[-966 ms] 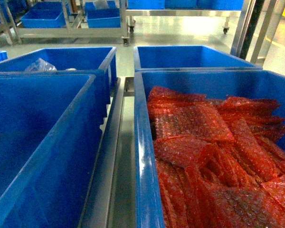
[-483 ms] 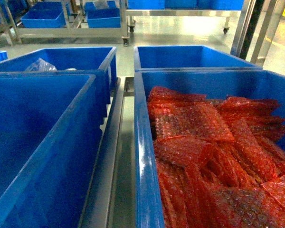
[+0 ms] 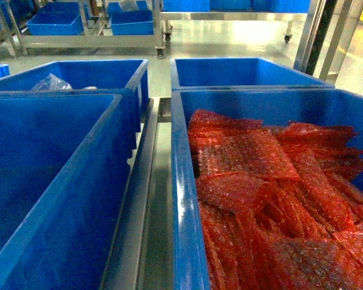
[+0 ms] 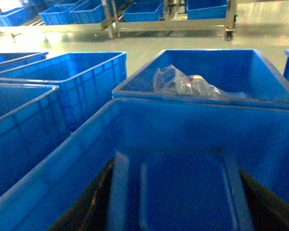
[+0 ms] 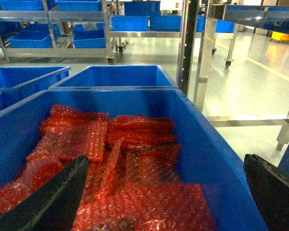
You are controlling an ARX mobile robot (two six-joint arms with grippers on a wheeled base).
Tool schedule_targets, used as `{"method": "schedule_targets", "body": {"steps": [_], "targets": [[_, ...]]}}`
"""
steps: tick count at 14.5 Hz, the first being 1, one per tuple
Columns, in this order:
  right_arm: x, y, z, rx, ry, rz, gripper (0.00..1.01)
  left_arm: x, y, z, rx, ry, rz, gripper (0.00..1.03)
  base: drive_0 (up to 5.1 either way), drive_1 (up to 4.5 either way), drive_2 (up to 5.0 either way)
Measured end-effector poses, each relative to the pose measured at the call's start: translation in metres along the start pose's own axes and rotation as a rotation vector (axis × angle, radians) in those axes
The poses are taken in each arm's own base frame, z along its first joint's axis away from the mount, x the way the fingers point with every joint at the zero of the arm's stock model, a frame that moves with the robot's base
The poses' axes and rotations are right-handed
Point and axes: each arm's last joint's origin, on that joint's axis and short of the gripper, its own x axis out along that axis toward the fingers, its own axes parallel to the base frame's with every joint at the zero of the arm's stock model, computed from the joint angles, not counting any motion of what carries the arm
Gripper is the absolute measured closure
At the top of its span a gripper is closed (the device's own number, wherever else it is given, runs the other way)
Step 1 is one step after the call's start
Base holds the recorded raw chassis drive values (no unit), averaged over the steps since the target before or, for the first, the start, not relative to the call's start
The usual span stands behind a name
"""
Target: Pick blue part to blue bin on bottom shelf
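**Four blue bins ahead, blue part between left gripper's fingers**

Far left: large empty blue plastic bin (image 3: 42, 175), walls only. Behind it, a second blue bin holding crumpled clear plastic wrap (image 3: 51, 83). Centre: bare steel rail (image 3: 150, 199) runs between the bin rows. Right: deep blue bin (image 3: 183, 199) heaped with red bubble-wrap pouches (image 3: 254, 181); another blue bin (image 3: 242, 72) behind it. Background: steel racks on castors (image 3: 91, 41) carrying more blue bins.

Left gripper (image 4: 173, 211): dark fingers near mid-frame, about half open, either side of a blue part, above the empty bin. Right gripper (image 5: 168, 202): fingers wide apart over the pouches, holding nothing.
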Motion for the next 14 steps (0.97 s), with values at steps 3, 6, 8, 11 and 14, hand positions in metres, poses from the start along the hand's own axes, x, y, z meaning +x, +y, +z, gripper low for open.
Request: {"method": "schedule_targets", "body": {"steps": [3,6,8,11,14], "targets": [[0.0,0.0,0.0,0.0,0.0,0.0,0.03,-0.008,-0.001,0.009,-0.01,-0.023,-0.023,0.24,0.0,0.0,0.0],[0.0,0.0,0.0,0.0,0.0,0.0,0.03,-0.024,0.003,0.015,-0.044,-0.032,-0.045,0.06,0.0,0.0,0.0],[0.0,0.0,0.0,0.0,0.0,0.0,0.03,-0.023,0.002,0.014,-0.042,-0.024,-0.044,0.05,0.0,0.0,0.0],[0.0,0.0,0.0,0.0,0.0,0.0,0.03,-0.038,0.026,-0.002,-0.064,-0.09,-0.355,0.42,0.0,0.0,0.0],[0.0,0.0,0.0,0.0,0.0,0.0,0.03,-0.055,0.044,-0.015,-0.064,-0.092,-0.37,0.89,0.0,0.0,0.0]]}}
